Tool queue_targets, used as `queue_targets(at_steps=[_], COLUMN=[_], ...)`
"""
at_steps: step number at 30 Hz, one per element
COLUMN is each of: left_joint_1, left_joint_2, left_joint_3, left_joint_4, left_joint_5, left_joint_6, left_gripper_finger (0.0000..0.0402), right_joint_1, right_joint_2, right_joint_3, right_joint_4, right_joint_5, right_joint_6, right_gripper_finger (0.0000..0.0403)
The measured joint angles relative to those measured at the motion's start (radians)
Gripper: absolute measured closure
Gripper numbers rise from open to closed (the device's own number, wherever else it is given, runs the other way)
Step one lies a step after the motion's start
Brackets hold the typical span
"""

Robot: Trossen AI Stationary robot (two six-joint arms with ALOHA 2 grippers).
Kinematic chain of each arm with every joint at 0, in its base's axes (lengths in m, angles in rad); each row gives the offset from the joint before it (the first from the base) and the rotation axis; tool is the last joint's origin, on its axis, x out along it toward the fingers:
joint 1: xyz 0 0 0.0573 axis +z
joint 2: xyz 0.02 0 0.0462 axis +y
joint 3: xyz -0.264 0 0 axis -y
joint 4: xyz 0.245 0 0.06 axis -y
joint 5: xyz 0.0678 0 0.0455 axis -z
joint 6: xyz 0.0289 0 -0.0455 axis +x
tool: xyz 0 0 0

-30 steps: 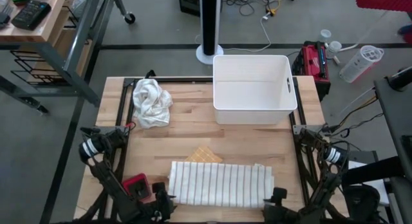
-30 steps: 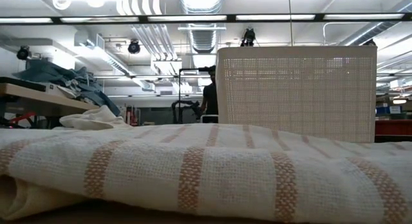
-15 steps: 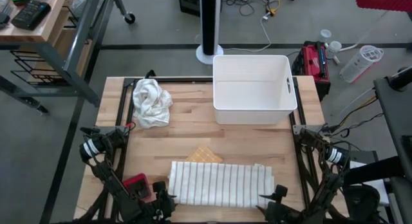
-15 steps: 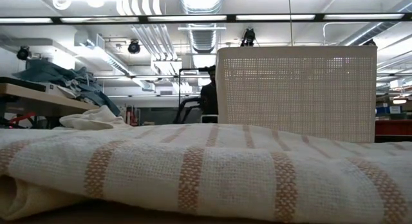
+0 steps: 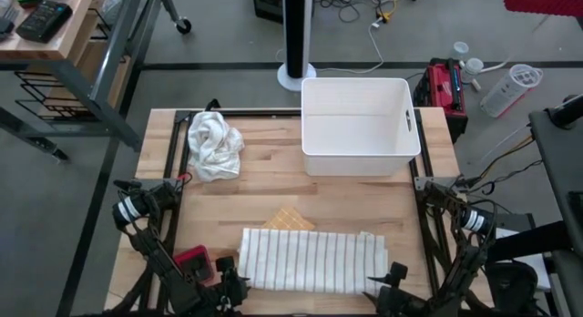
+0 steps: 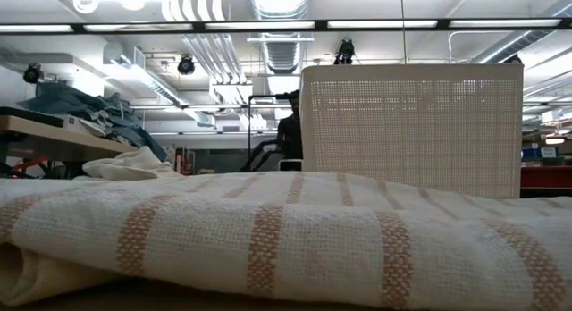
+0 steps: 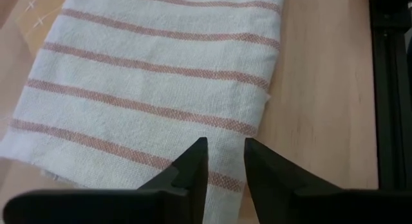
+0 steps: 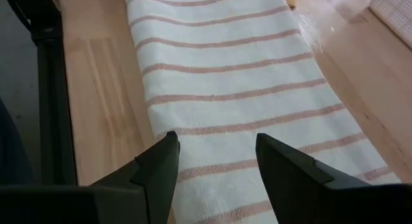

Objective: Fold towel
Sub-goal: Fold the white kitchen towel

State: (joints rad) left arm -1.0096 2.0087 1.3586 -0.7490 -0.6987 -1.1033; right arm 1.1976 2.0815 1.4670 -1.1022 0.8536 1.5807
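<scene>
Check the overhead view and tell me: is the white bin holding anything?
No, the white bin shows only its bare inside; the crumpled white cloth lies on the table beside it.

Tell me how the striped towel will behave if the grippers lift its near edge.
The striped towel is woven cloth lying in soft layers, so it will probably droop. The layers may slip apart. It looks light, like the crumpled white cloth.

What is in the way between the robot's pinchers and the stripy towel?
Nothing visible. The left gripper sits right over the striped towel's left end, fingers narrow and partly open. The right gripper is over its right end, fingers wide. The white bin and crumpled white cloth lie farther back.
</scene>
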Motion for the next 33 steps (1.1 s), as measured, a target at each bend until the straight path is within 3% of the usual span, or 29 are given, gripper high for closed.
queue_targets(at_steps=[13, 21, 26, 30, 33], left_joint_1=[0.0, 0.002, 0.007, 0.02, 0.046], left_joint_2=[0.0, -0.016, -0.016, -0.016, -0.016], left_joint_3=[0.006, 0.134, 0.222, 0.252, 0.261], left_joint_4=[0.0, -0.091, -0.133, -0.109, -0.047], left_joint_5=[0.0, -0.001, -0.082, -0.246, -0.29], left_joint_6=[-0.006, 0.053, 0.16, 0.224, 0.293], left_gripper_finger=[0.0326, 0.0326, 0.0326, 0.0326, 0.0326], right_joint_1=[0.0, -0.006, -0.026, -0.04, -0.05], right_joint_2=[0.0, -0.016, -0.037, -0.039, -0.04], right_joint_3=[0.0, 0.019, 0.049, 0.096, 0.136], right_joint_4=[0.0, -0.026, -0.026, -0.025, -0.027], right_joint_5=[0.0, 0.011, 0.013, 0.006, -0.061], right_joint_6=[0.006, -0.006, -0.086, -0.157, -0.232], right_gripper_finger=[0.0204, 0.0204, 0.0204, 0.0204, 0.0204])
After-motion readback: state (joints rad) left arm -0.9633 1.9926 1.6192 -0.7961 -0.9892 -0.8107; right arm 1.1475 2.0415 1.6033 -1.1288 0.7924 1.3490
